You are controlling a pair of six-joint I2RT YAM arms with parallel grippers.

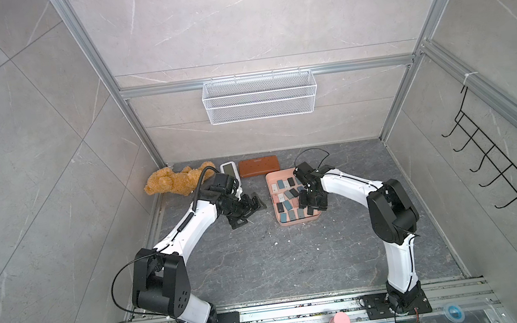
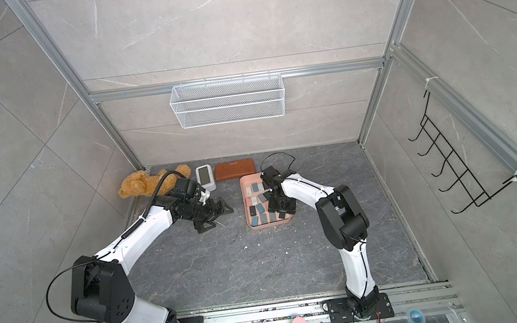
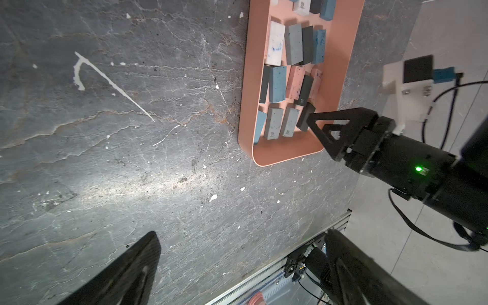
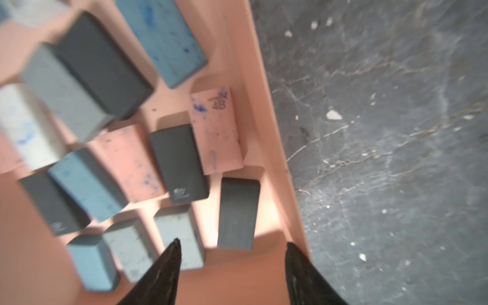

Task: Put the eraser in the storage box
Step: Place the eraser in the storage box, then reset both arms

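**Dark eraser lies in the box, just ahead of spread right jaws**

The grey marbled worktop [image 1: 263,262] carries everything. The left arm [image 1: 187,224] reaches in over bare stone beside the box. Its jaws are spread wide and hold nothing. The right arm [image 1: 347,185] bends down over the salmon-pink storage box [image 1: 298,222], so it is much the nearer arm.

In the right wrist view its jaws stand apart and pinch nothing. The dark grey eraser [image 4: 237,214] sits inside the box, just beyond the two tips and in line with the gap between them. It lies next to the box wall [image 4: 264,132], with its long axis pointing away from the jaws, roughly along that wall.

In the left wrist view the same eraser [image 3: 305,117] looks tipped and very close to one tip. Whether they touch, I cannot tell. Many other erasers [image 4: 179,163] in blue, pink, grey and white crowd the box floor beside it.

The placing looks all but done. The next move is probably a straight withdrawal along the eraser's long axis, so that neither tip catches it.
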